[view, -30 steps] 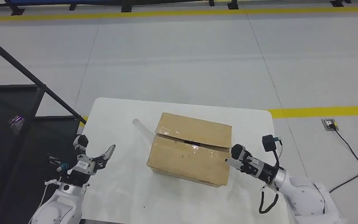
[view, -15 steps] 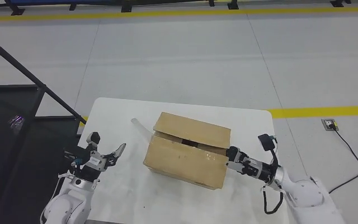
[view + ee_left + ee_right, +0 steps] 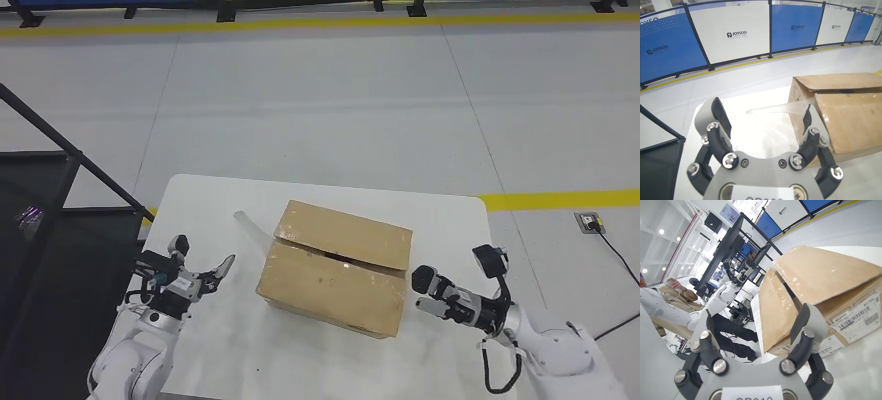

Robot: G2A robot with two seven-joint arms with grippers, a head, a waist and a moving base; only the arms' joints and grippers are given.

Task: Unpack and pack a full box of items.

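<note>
Strong, even light falls from above; round lamps (image 3: 661, 231) shine in the right wrist view. The white table (image 3: 330, 195) is very bright, and in the left wrist view it glares almost blank around the tape strip (image 3: 776, 108). Small shiny spots sit on the taped top of the box (image 3: 819, 272). Shadows are soft and faint. In the left wrist view the fence (image 3: 795, 28) bends near the edges.
</note>
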